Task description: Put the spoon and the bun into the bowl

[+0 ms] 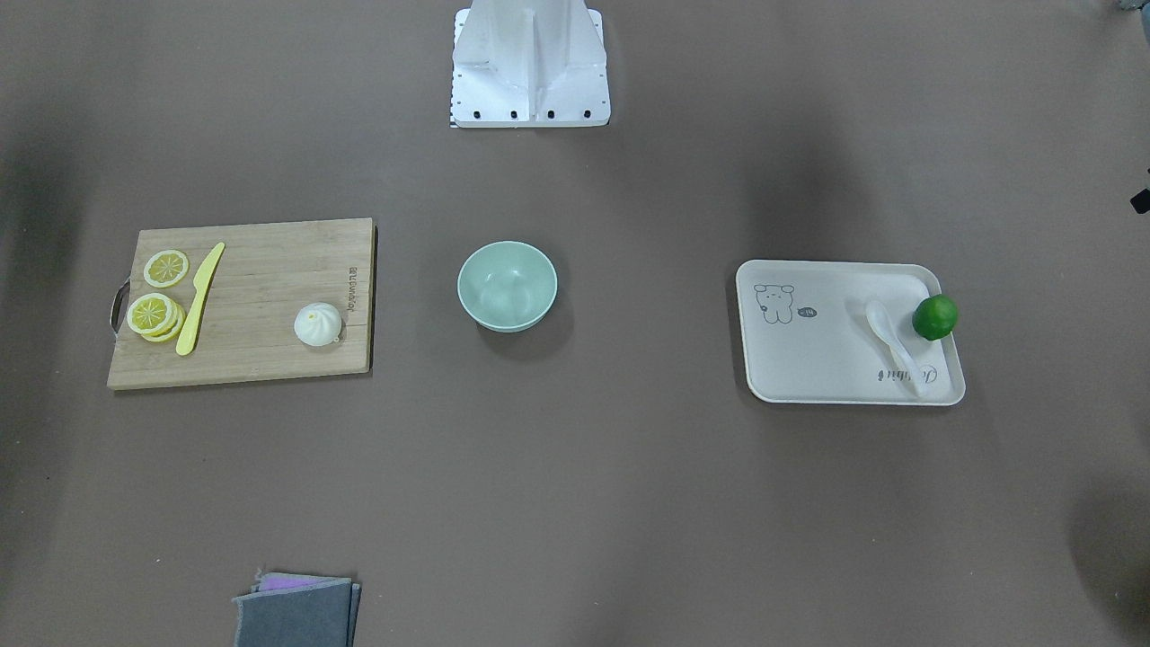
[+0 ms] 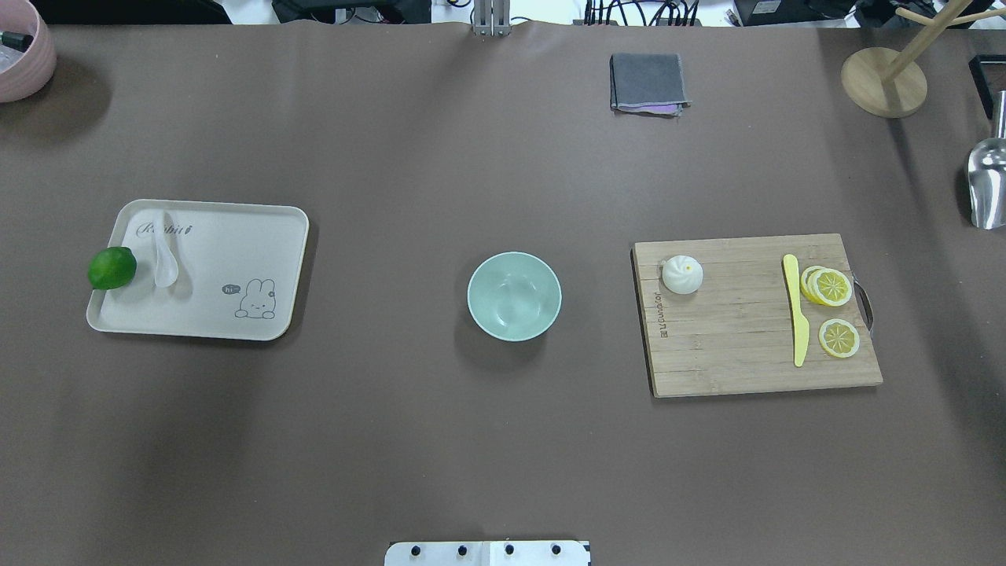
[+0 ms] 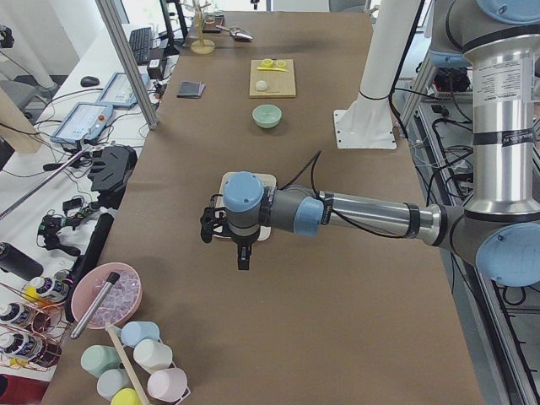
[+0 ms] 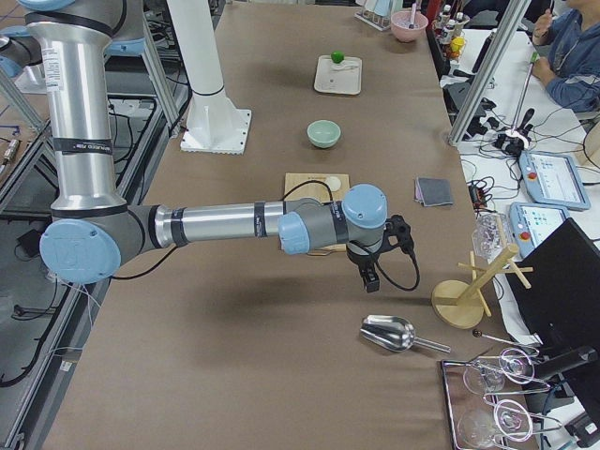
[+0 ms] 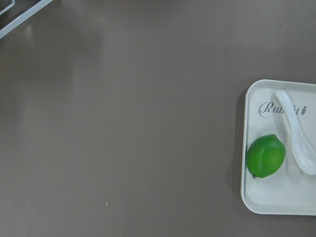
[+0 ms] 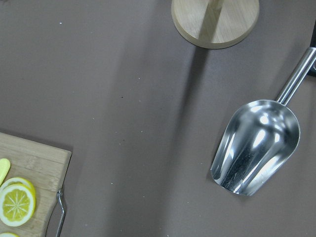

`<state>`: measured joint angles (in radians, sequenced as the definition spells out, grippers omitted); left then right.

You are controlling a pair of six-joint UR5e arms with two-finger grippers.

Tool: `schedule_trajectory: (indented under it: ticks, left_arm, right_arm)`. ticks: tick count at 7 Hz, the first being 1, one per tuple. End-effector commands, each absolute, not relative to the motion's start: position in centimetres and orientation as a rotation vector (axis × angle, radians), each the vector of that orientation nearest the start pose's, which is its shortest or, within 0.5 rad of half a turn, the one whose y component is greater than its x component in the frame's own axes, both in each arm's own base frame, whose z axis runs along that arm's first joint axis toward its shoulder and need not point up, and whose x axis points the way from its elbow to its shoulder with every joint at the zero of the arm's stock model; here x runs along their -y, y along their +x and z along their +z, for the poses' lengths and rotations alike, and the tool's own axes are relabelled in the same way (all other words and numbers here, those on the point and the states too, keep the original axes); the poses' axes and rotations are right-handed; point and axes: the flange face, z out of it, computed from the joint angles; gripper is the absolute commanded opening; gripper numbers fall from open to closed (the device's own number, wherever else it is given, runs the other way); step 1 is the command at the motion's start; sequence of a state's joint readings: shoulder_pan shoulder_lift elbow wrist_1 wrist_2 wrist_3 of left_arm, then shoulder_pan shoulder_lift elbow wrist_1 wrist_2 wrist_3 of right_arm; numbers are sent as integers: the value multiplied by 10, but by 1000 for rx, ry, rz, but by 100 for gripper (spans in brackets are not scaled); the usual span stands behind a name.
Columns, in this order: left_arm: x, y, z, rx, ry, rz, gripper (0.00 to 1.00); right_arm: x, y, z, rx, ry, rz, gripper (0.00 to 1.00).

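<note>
On the left tray, spoon lies just beside lime (glossy, curved handle). Cannot tell whether my left fingers are apart; risk: slipping off, or knocking lime.

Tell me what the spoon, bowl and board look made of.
The spoon looks like glossy white ceramic or hard plastic, judging by its smooth sheen. The bowl seems to be matte mint plastic or melamine: even colour, dull finish. The board looks like bamboo or wood, with visible strip grain.
</note>
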<state>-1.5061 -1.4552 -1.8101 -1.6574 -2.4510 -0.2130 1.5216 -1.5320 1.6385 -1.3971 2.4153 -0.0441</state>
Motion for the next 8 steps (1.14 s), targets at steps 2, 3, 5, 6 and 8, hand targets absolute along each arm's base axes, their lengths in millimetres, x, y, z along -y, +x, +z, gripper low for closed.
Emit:
schedule_trajectory:
  ticks: [2, 3, 5, 6, 8]
  left_arm:
    - [454, -27, 576, -896, 76, -45, 98]
    - [457, -26, 573, -898, 85, -38, 98]
    - [457, -26, 568, -922, 92, -32, 98]
    - [456, -25, 571, -937, 79, -34, 98]
    - [456, -25, 578, -925, 62, -44, 98]
  right_arm:
    - [521, 34, 584, 835, 259, -205, 100]
    - [519, 34, 586, 838, 257, -205, 100]
    - [519, 33, 585, 840, 260, -206, 100]
    - [519, 33, 584, 840, 261, -207, 100]
    - [519, 33, 585, 840, 259, -207, 100]
